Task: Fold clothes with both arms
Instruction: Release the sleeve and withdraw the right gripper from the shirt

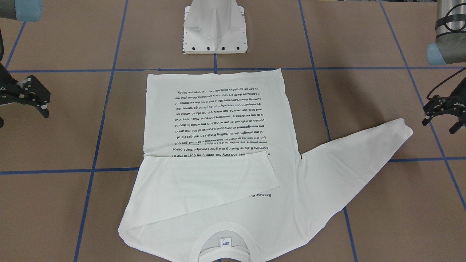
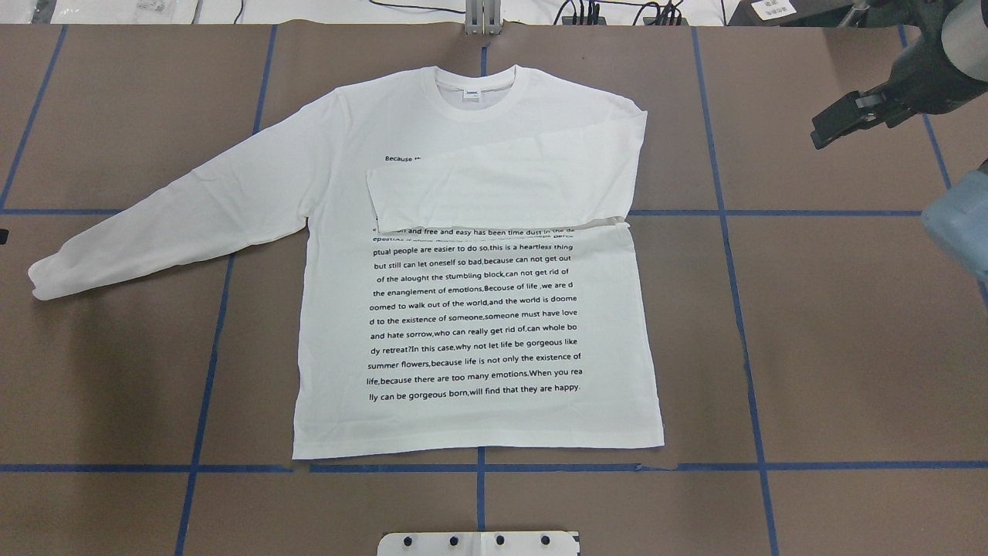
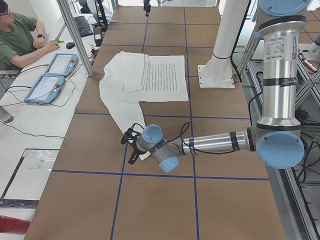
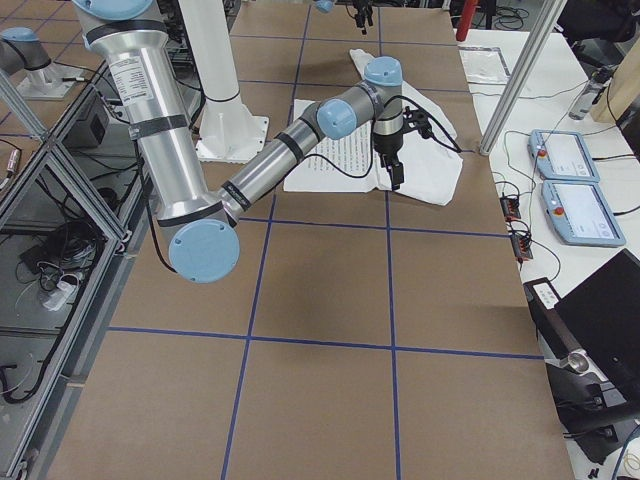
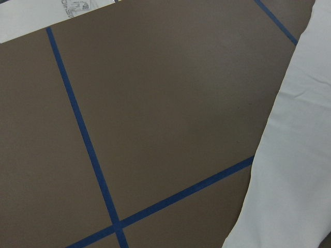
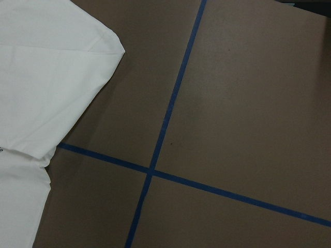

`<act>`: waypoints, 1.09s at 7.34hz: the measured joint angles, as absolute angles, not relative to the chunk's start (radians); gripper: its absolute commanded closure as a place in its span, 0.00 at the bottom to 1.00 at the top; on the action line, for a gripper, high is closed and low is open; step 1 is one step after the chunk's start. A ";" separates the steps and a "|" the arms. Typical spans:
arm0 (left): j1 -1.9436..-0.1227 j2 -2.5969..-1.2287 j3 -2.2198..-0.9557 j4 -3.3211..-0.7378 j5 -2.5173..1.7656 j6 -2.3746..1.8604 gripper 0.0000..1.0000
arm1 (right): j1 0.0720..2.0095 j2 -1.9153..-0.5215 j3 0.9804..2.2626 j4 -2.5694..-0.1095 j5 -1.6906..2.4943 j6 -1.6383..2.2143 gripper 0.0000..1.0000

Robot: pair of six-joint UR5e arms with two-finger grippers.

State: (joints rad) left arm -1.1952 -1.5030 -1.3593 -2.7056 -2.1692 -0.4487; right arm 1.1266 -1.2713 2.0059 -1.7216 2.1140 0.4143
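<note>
At the counter's point(image 2: 834, 324) left end, my left gripper point(image 1: 440, 125) hung spread and empty near the outstretched left sleeve point(image 2: 170, 224), probably the next fold. The T-shirt point(image 2: 478, 309) lay flat, print up, its right sleeve point(image 2: 494, 189) already folded across the chest, with my right gripper point(image 1: 22, 114) spread and well clear.

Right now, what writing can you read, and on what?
"Because": T-shirt print's first line, the rest under the folded sleeve.
"ly can be gorgeous born,will find that they are happy.": its last line.
More lines of print lie between.
Collar tag: too small to read.
Left arm's label: blurred.
</note>
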 measured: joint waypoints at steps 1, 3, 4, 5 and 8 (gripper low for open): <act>-1.168 -1.502 -1.329 -2.754 -2.167 -0.488 0.29 | 1.127 -1.277 2.006 -1.722 2.113 0.415 0.00; -1.117 -1.502 -1.298 -2.803 -2.164 -0.554 0.29 | 1.130 -1.302 2.004 -1.721 2.112 0.422 0.00; -1.101 -1.502 -1.289 -2.809 -2.156 -0.577 0.30 | 1.133 -1.308 2.004 -1.721 2.111 0.423 0.00; -1.091 -1.503 -1.283 -2.810 -2.140 -0.589 0.46 | 1.134 -1.311 2.004 -1.721 2.111 0.422 0.00; -1.078 -1.508 -1.271 -2.810 -2.123 -0.620 0.51 | 1.135 -1.316 2.004 -1.721 2.110 0.420 0.00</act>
